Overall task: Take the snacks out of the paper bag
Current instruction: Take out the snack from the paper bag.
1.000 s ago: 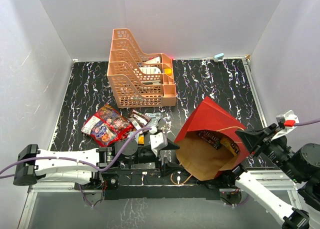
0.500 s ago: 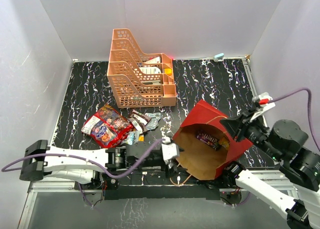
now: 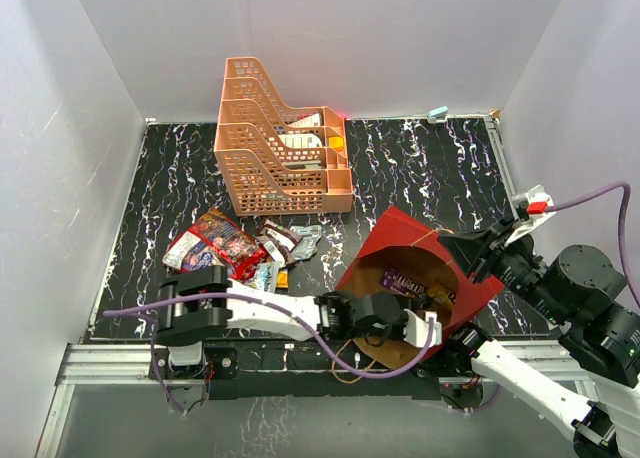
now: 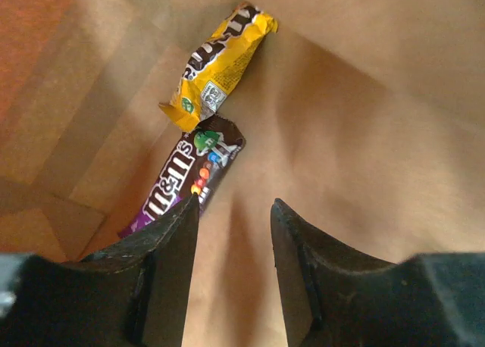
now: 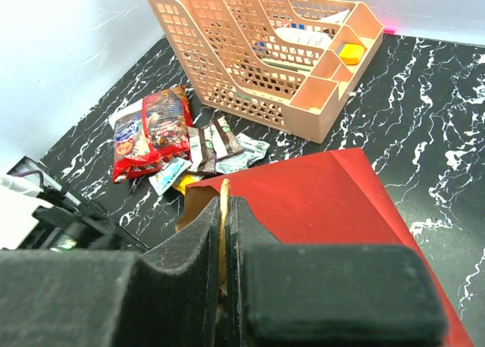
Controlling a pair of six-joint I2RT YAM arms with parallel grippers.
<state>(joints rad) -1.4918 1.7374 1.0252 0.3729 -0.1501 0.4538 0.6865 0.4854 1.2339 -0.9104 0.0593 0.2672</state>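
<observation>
Paper bag [image 3: 415,233] lies tipped on the table [image 3: 430,163] at the near right, mouth turned toward the near left, dark red outside and kraft inside. Right gripper [image 5: 225,201] is pinched almost closed on the bag's twisted cord handle. The tan cord shows between its fingers, so it is propping the mouth up. Left arm reaches in through the mouth. Left gripper [image 4: 235,203] is parted to a middling gap and carries nothing. Two snacks are inside on the kraft floor: a purple-brown packet [image 4: 189,176], its end just beside one fingertip, and a yellow packet [image 4: 220,67] deeper in, touching the far end of the first. Already out, on the table left of the bag: large red bag [image 3: 212,250] and small wrappers [image 3: 285,240], near the front of the orange tray rack [image 3: 275,143]. Risks, as judged: (1) the purple-brown packet sits off to one side of the gap, not between the fingers. Closing here would likely catch only bag paper or nudge the packet deeper. (2) Glossy film lying flat on paper gives little to bite on, so a shallow pinch on a corner could slip on the way out. (3) The two packets touch, so dragging one may shove the yellow one into the fold. (4) The hold is on the cord handle. If the left arm pushes the bag wall, the paper could pull free or tear and the mouth collapse on the arm.
</observation>
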